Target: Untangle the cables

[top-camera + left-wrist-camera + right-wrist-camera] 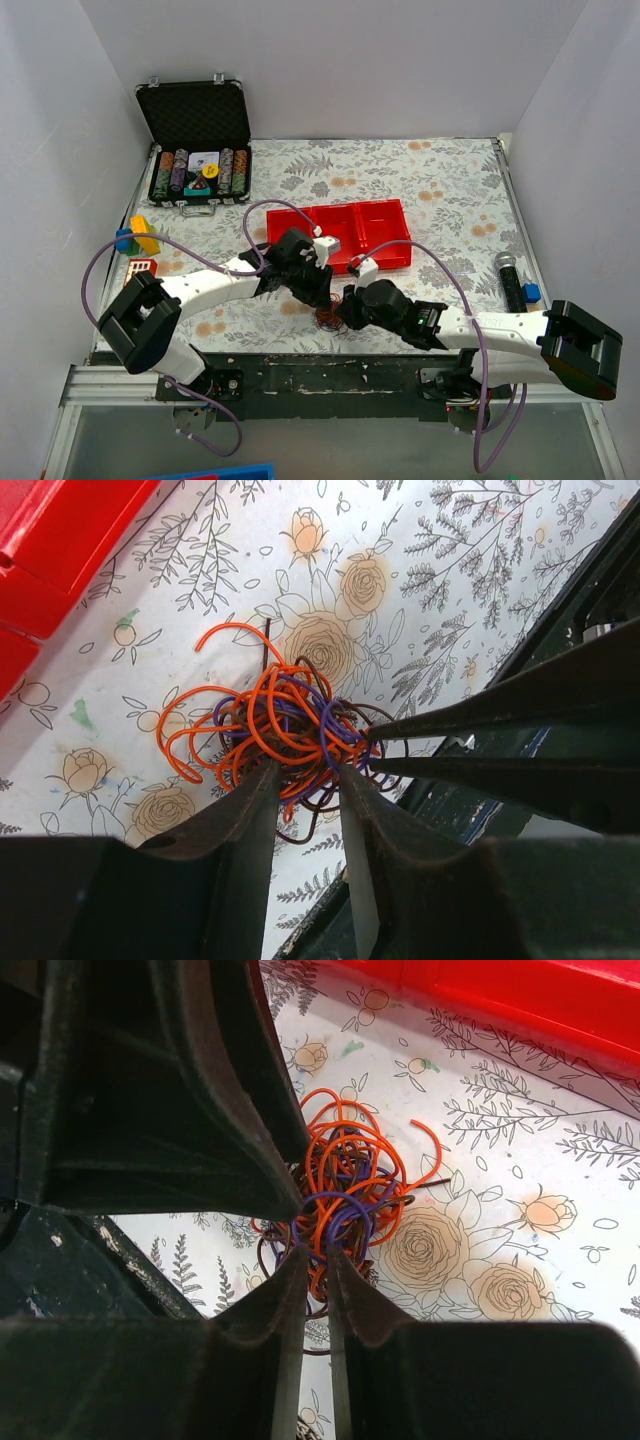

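The cables (pixel 330 318) are a small tangled bunch of thin orange, purple and dark brown wires lying on the floral cloth near the front edge. In the left wrist view the cables (pixel 280 715) sit at the tips of my left gripper (pixel 305 778). Its jaws stand a little apart, with a few loops lying loosely between them. My right gripper (pixel 317 1258) is nearly closed and pinches some strands of the cables (pixel 345 1185) at its tips. The two grippers (pixel 318 290) (pixel 350 308) meet over the bunch from opposite sides.
A red compartment tray (pixel 395 215) lies just behind the bunch. An open black case of poker chips (pixel 200 172) stands at the back left. Coloured blocks (pixel 138 238) are at the left, and a black microphone (pixel 510 282) at the right. The black table edge (pixel 560 590) runs close beside the bunch.
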`<state>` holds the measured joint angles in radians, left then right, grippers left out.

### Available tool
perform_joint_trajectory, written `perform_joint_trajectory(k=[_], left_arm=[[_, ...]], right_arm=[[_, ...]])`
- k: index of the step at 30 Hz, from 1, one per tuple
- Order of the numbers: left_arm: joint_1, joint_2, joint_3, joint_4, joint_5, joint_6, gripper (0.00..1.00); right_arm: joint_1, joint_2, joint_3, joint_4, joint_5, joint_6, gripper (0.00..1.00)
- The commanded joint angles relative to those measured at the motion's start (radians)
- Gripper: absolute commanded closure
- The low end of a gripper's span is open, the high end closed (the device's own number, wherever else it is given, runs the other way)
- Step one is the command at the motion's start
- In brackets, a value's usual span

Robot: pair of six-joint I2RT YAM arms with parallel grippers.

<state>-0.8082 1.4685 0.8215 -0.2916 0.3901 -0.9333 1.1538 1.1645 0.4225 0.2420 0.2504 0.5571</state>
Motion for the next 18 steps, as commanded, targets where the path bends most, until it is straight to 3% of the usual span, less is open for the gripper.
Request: perform_joint_trajectory(k=[1, 8, 12, 18], left_arm=[[-0.006, 0.0, 0.042, 0.025, 0.015, -0.021, 0.72], [-0.006, -0.017, 0.033, 0.017, -0.005, -0.013, 1.0], [-0.006, -0.04, 0.031, -0.007, -0.033, 0.005, 1.0], [-0.005, -0.094, 0.044, -0.058, -0.074, 0.05, 1.0]], right_arm=[[-0.002, -0.011, -0.007, 0.049, -0.017, 0.013, 0.81], [0.0, -0.019, -0.011, 0.031, -0.022, 0.018, 0.86], [-0.002, -0.048, -0.027, -0.003, -0.002, 0.024, 0.95], [-0.002, -0.123, -0.067, -0.062, 0.046, 0.046, 0.99]])
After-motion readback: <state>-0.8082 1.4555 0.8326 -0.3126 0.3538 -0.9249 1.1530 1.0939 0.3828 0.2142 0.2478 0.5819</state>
